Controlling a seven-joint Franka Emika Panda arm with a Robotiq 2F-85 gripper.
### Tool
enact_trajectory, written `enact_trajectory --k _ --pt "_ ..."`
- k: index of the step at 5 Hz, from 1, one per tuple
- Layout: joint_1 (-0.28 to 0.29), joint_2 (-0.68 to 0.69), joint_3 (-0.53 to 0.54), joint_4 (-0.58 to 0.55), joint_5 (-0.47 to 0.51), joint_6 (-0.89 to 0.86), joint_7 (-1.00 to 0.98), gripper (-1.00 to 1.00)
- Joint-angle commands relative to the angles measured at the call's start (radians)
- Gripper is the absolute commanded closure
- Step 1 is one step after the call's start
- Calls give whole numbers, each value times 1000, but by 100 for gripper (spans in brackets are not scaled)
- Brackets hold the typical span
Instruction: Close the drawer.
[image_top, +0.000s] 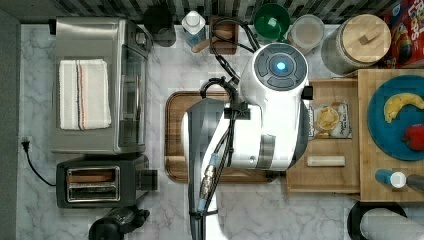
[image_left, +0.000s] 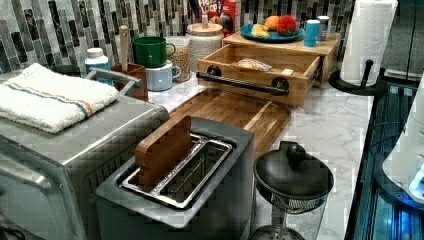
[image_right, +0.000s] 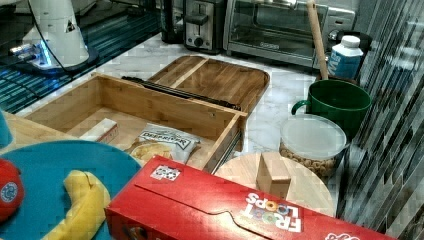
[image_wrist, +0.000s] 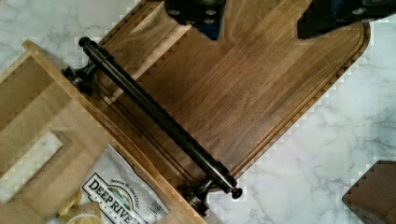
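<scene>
The light-wood drawer (image_top: 300, 175) stands pulled out of the cabinet toward the top view's left, and its front is hidden under my arm (image_top: 260, 125). In the drawer (image_right: 150, 107) lie a chip bag (image_right: 162, 142) and a small white box (image_right: 100, 131). The black bar handle (image_wrist: 159, 119) runs along the drawer's front edge (image_wrist: 88, 109). My gripper (image_wrist: 261, 18) is open above the walnut cutting board (image_wrist: 243, 88), a short way off the handle, with nothing between its fingers. In the left view the drawer (image_left: 260, 70) and its handle (image_left: 240, 84) sit beyond the board.
A toaster oven (image_top: 100, 85) with a towel and a toaster (image_top: 100, 182) stand at the top view's left. Mugs, jars and a bottle line the back wall. The cabinet top (image_top: 367, 170) carries a blue plate (image_top: 395, 117) with fruit. A paper towel roll (image_left: 367, 37) stands beside the cabinet.
</scene>
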Motion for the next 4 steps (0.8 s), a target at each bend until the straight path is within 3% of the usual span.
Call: enact_trajectory --k 1,2,3,4 --pt "-1 0 0 -1 0 2 -12 100" --pt "0 0 -1 -1 0 2 -12 100" --pt "-30 10 -5 -4 107 -18 -180 -100" --pt "-20 -18 16 -54 73 9 -282 -100"
